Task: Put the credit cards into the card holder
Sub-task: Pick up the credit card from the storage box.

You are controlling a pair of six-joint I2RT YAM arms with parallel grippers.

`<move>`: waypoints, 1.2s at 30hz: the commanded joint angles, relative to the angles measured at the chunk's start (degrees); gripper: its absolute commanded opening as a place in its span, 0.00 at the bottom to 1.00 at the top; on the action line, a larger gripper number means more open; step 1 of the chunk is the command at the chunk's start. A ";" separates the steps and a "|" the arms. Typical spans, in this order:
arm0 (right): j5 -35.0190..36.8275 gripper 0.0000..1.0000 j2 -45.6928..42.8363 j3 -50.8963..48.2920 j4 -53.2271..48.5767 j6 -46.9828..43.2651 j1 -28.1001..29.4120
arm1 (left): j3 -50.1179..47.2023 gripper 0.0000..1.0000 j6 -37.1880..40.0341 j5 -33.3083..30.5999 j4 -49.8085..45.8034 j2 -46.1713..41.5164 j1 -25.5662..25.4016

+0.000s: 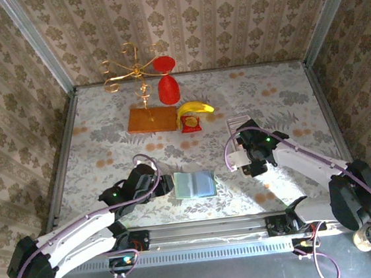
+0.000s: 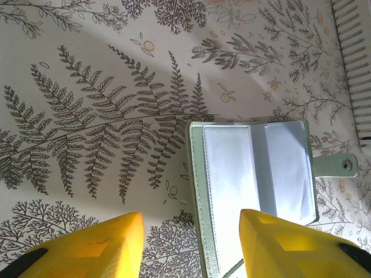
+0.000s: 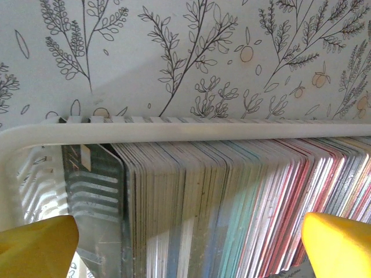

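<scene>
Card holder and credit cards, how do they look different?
The card holder lies flat and open; the credit cards stand on edge, packed in a white tray. The card holder is one pale green; the credit cards are many colours. Both are down on the patterned table.

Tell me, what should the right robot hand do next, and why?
Probably ease the right gripper down onto the credit cards to pinch one. Its jaws are open above the row standing in the white tray, holding nothing, and the card holder lies open by the left gripper.
</scene>
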 commanded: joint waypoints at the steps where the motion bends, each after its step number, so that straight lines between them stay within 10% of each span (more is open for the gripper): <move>1: 2.21 1.00 1.67 2.26 -2.55 -2.14 -0.33 | 0.65 0.47 1.07 0.43 0.51 -0.13 0.27; 36: 3.41 0.92 4.34 3.37 -1.20 -3.59 -0.60 | -1.19 0.47 -1.22 1.00 1.19 -2.51 0.26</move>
